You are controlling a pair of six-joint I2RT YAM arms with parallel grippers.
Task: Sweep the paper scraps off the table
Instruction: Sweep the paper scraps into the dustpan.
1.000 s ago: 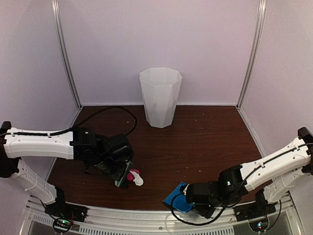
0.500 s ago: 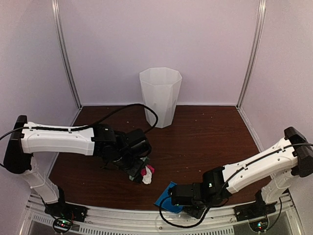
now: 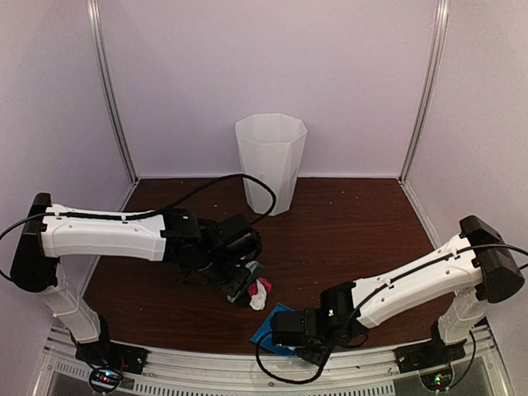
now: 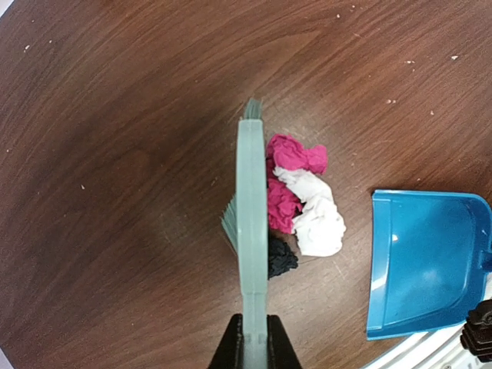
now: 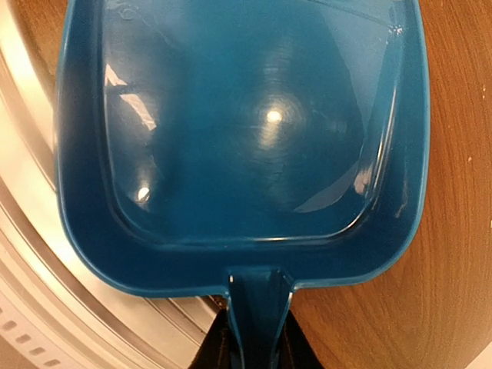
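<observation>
Left gripper [image 4: 253, 344], clamped on a mint-green plastic hand brush [image 4: 251, 200], sets its bristles against pink, white and black paper scraps [image 4: 306, 206] on the dark wood-grain table [image 4: 115, 115], while right gripper [image 5: 250, 340] pinches a blue plastic dustpan [image 5: 246, 138] by its handle, mouth near the scraps, apparently to catch them.

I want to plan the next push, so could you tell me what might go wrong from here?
The pink wad of the paper scraps lies by the tip of the brush and may slip round it. The dustpan sits at the table edge, partly over the metal rail; scraps that miss its mouth could fall there.
</observation>
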